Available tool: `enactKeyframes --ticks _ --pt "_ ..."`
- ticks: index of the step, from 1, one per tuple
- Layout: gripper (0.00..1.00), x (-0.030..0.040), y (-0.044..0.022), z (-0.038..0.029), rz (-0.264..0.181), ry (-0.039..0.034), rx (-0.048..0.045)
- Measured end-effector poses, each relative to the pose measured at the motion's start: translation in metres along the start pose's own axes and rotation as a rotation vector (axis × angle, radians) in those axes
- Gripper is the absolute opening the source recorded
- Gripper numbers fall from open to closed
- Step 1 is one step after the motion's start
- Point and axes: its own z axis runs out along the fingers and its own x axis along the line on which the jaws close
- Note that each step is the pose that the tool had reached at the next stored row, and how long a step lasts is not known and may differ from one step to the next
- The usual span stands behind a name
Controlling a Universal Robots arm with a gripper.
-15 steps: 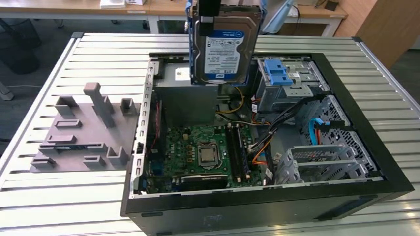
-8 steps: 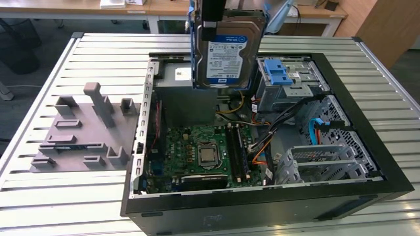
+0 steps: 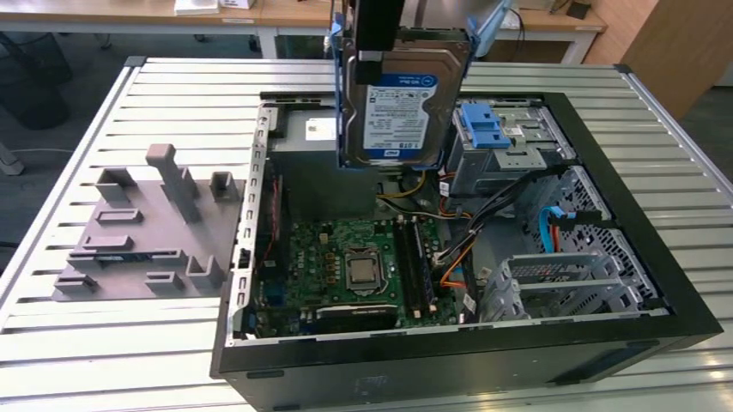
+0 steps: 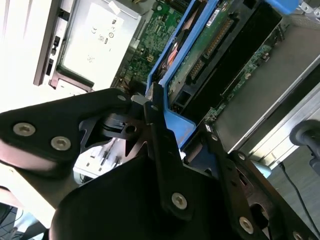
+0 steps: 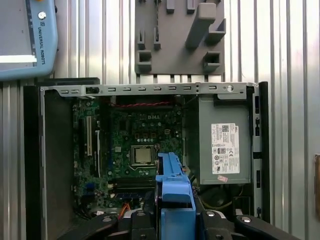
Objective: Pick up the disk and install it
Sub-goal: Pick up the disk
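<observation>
hanging from the gripper [image 3: 376, 58], the disk [image 3: 401, 107] stands on end over the open computer case [image 3: 662, 270], toward the far edge of the bench [image 3: 172, 94]. its long axis runs vertical, label facing the exterior view. the gripper pinches it across its thickness, one finger on the label face and the other behind. the drive cage with the blue latch [image 3: 487, 129] sits just beside and below the disk, to the exterior view's right.
</observation>
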Motion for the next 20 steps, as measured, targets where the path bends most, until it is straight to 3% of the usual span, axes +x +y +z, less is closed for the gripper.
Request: enactKeyframes --ticks 7,10,16,20 --pt "0.36 0.0024 -0.0189 0.0003 0.000 -0.0001 0.0000" --pt "0.36 0.0038 -0.0205 0.0005 0.000 0.0001 0.0000" --pt "0.36 0.0162 -0.0208 0.0007 0.000 0.0000 0.0001" --pt "0.36 0.0172 -0.0257 0.0011 0.000 -0.0001 0.0002"
